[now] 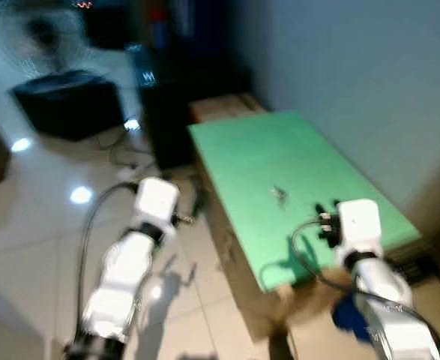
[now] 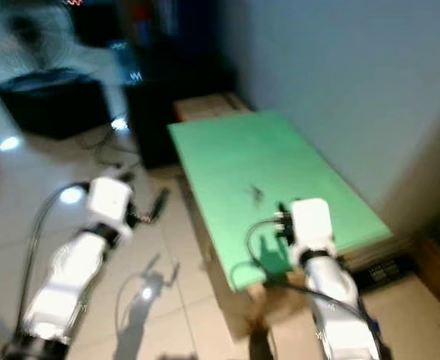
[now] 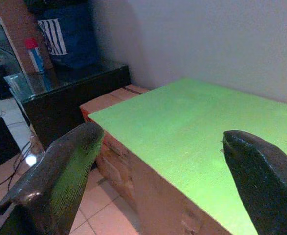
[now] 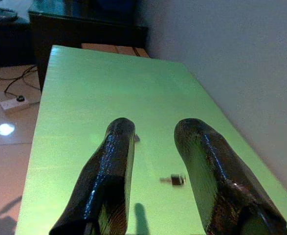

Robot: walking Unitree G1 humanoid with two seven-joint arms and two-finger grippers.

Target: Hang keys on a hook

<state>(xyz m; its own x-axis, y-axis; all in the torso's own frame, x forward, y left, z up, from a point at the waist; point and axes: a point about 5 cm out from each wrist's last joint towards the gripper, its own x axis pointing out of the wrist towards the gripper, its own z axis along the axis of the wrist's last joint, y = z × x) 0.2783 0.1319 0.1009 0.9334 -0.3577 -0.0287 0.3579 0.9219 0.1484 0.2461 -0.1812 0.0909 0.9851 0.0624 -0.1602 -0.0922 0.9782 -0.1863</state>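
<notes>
Though head views blurred, keys [image 4: 175, 179] visible ahead of right gripper [image 4: 155, 128] on green board [image 4: 84, 98]; both grippers' jaws released.

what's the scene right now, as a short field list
surface: green board lying on cardboard boxes beside a pale wall
keys: small metal item lying on the board, blurred, apart from both grippers
right gripper: open, above the board's near end, pointing toward the keys
left gripper: open wide, over the floor off the board's left side
hook: cannot be made out
floor: tiled, with cables and a power strip
behind board: dark glass-topped cabinet
</notes>
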